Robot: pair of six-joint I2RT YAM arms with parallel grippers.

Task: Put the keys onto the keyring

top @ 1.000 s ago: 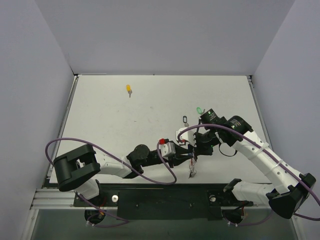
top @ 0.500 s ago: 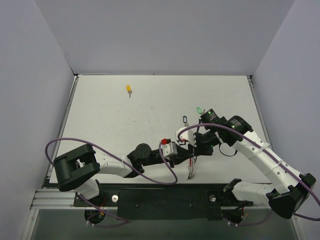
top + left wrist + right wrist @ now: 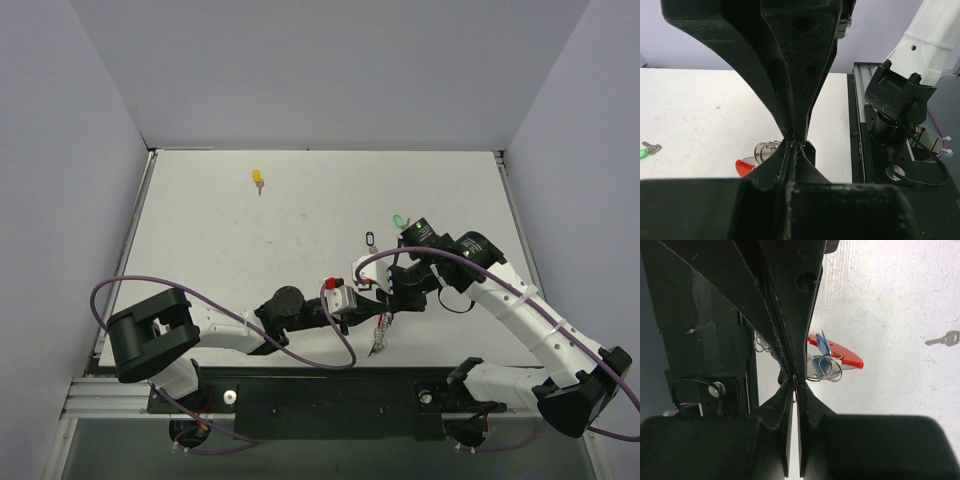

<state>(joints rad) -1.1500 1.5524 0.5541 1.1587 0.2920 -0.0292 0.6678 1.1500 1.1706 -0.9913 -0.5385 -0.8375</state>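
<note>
Two tools met tip to tip above the near middle of the tabletop (image 3: 200,240). The left tool (image 3: 373,302) came in from the left side and the right tool (image 3: 396,297) from the right, with almost no space between them.

In the left wrist view the fingers were pressed together, and a thin red strand showed at the nip. The right wrist view showed the same: black fingers shut tight, with a fine red thread caught where they joined. Each tool therefore appeared to be pinching the loop of the keyring (image 3: 381,336).

The rest of the keyring hung just below and between the two tools, close over the tabletop. Its silver rings (image 3: 823,368) bunched beside a flat red tab (image 3: 842,354), and a blue key (image 3: 822,345) sat against that tab. Whether the blue key was threaded on a ring could not be told.

The green key (image 3: 397,220) lay on the tabletop just beyond the right arm's wrist. The small black-outlined key tag (image 3: 368,238) lay near it, to its left. The yellow key (image 3: 258,178) lay well apart from all of this, far back and to the left. A small silver key (image 3: 944,339) showed flat on the tabletop at the right edge of the right wrist view.
</note>
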